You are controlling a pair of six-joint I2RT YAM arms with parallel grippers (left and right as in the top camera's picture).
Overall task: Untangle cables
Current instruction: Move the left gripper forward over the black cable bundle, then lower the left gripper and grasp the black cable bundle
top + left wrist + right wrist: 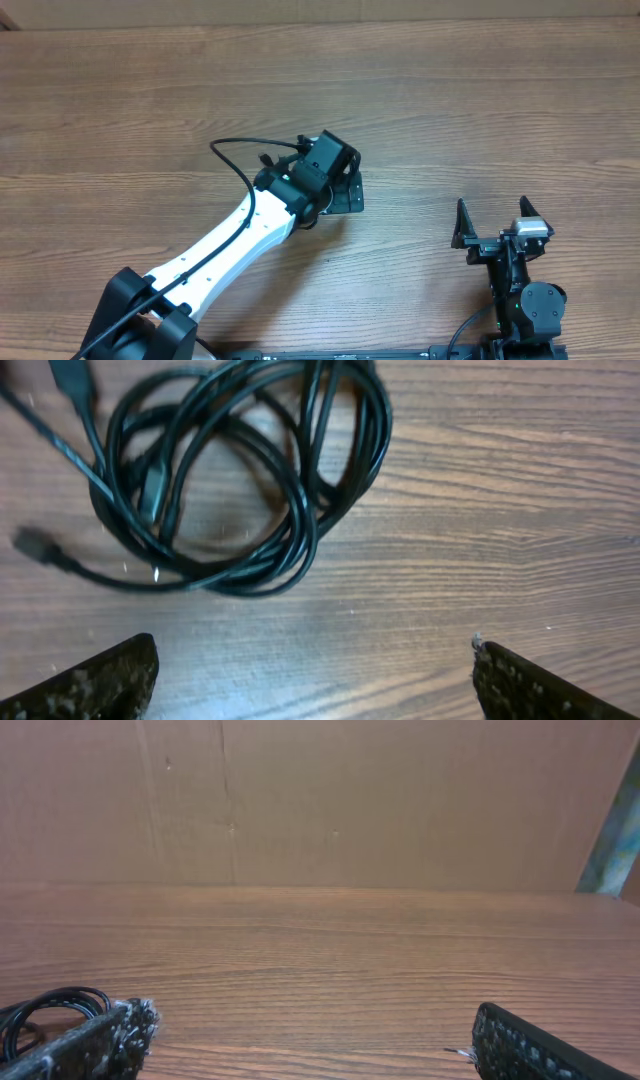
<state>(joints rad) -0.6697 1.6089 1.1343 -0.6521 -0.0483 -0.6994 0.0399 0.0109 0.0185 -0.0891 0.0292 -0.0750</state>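
Wood table (500,100), overhead: left gripper (338,172) hangs mid-table on its white arm; right gripper (494,214) sits near the front right, jaws wide, empty. Left wrist: cables (310,535) lie in one tangled black coil on the wood, upper left, just ahead of wide-spread empty jaws. Right wrist: jaws wide, nothing between; coil at far left, well apart.

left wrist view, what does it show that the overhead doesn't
Only left wrist: the cables, a loose coil with dark plugs, lying ahead of the open left tool. Only overhead: the white left arm covering that spot, and the open right tool off to the side. Both: the wooden table.
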